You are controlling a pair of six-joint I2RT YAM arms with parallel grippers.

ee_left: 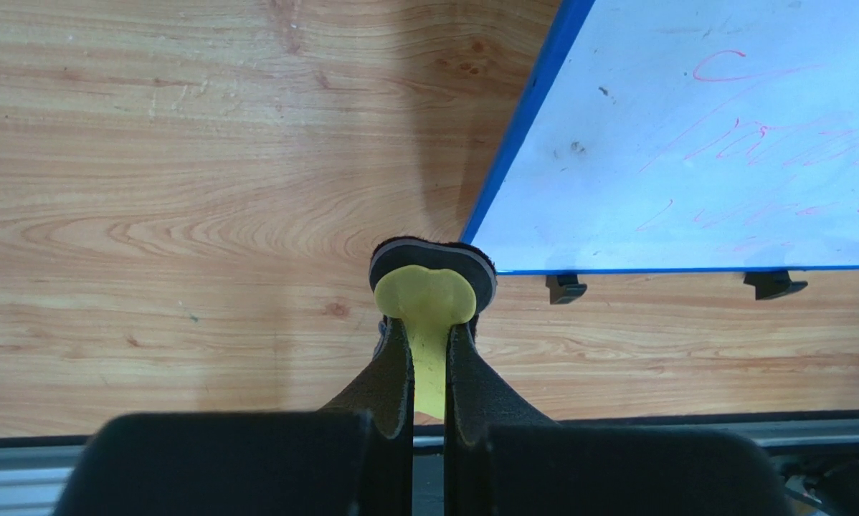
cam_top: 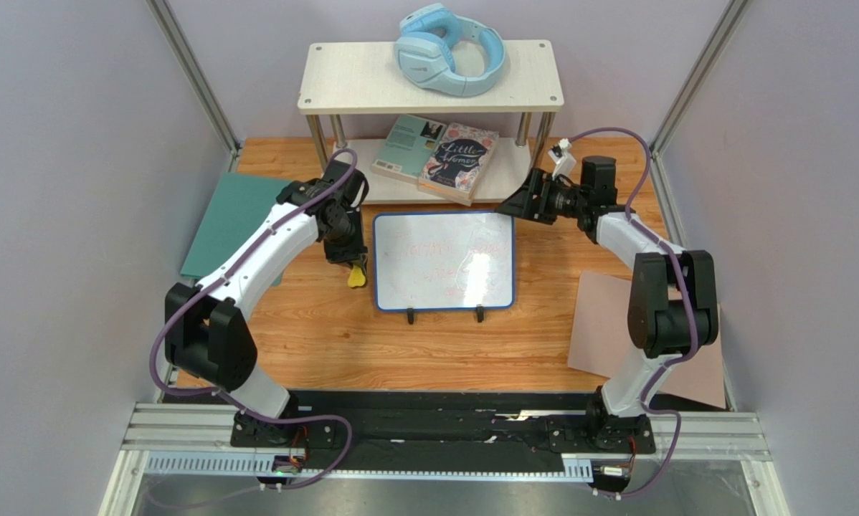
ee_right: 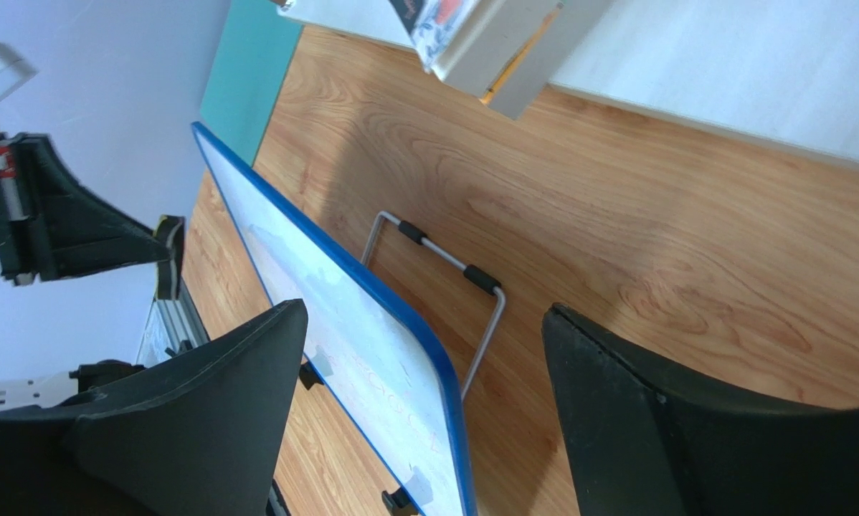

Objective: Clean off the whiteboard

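Wooden bench (cam_top: 315,344) carried whiteboard (cam_top: 442,261) at centre, long axis left-right. Left gripper (cam_top: 348,258) clamped yellow eraser (ee_left: 432,296) just beside board's left edge; pink writing lay rightward. Right gripper (cam_top: 522,201) gaped astride far-right corner.

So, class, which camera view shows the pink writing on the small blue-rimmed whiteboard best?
The left wrist view: the pink writing on the blue-rimmed whiteboard shows as close, clear strokes. The top view shows it whole but faint; the right wrist view sees the board nearly edge-on, writing unreadable.
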